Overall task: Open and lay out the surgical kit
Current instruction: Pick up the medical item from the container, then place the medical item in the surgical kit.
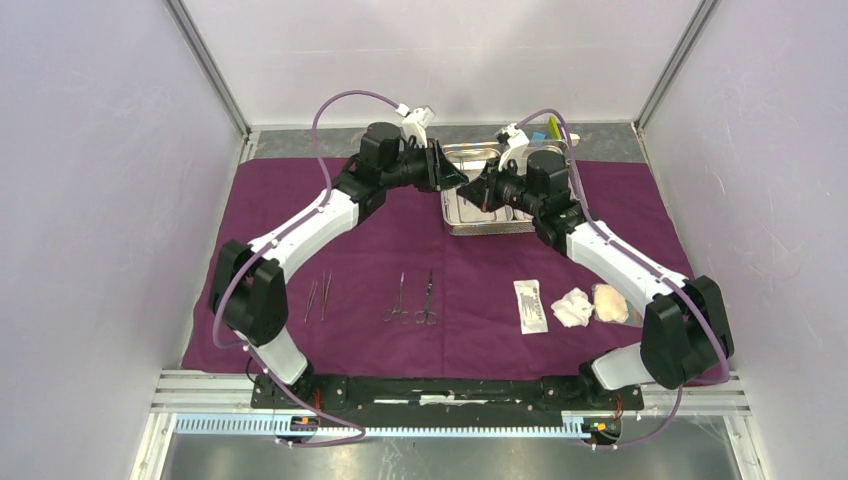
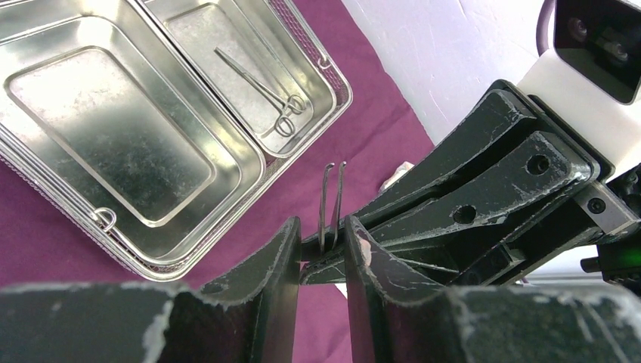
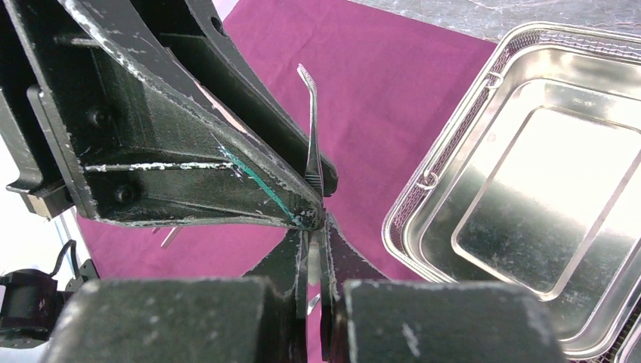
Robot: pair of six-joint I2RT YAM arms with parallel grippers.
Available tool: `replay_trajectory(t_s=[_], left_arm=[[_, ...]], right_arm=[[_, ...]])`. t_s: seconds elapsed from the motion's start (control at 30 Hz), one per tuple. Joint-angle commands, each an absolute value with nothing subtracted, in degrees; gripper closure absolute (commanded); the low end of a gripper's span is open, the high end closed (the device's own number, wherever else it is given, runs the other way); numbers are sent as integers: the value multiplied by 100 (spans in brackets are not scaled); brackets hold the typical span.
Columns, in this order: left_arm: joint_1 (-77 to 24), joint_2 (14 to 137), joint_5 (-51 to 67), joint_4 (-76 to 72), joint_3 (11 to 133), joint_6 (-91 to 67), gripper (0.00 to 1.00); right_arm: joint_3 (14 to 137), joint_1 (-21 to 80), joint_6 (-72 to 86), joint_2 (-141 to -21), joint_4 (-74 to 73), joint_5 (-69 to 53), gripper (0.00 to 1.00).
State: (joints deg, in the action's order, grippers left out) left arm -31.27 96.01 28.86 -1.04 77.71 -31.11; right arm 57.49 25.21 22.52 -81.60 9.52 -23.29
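The plum-purple cloth (image 1: 400,240) is spread over the table, with the steel tray (image 1: 455,228) at its far middle. Both grippers meet in the air over the tray's left part. My right gripper (image 3: 316,227) is shut on the base of steel tweezers (image 3: 311,128), whose bent tip points away. My left gripper (image 2: 323,227) stands around the same tweezers (image 2: 332,197), with a gap showing between its fingers and the tines. One scissor-handled instrument (image 2: 264,91) lies in the tray's right compartment; the left compartment (image 2: 113,128) holds nothing.
On the cloth's near part lie two slim instruments (image 1: 318,297), two scissor-handled instruments (image 1: 414,298), a white packet (image 1: 531,305) and gauze pads (image 1: 590,305). Small blue and yellow-green blocks (image 1: 548,128) stand behind the tray. Walls close in the sides and back.
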Motion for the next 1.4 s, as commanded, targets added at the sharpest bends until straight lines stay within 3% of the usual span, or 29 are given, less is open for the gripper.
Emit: replay_trajectory(t_s=[0.0,0.43,0.83,1.1,1.37], left_arm=[[-3160,9687,3047,-334,7937,-3321,67],[-3190,9712,3127,-377,7951,-3321,87],[-3139,9232,2427,532,7971,-2255,89],[-3074,8313,1569,2334,7393,-839,85],[-2410,7555,1579,3881,6763,-24,84]], right_arm=[[5730,2504,2319,-8174,1256,-2362,100],[5713,2496,2321,-8193,1283,-2339,98],[5554,2422,1512,-7879,1141,-2346,47],[5294,2013,336,-7328,679,-2313,38],[4922,1593,-345,-7161,455,-2414,35]])
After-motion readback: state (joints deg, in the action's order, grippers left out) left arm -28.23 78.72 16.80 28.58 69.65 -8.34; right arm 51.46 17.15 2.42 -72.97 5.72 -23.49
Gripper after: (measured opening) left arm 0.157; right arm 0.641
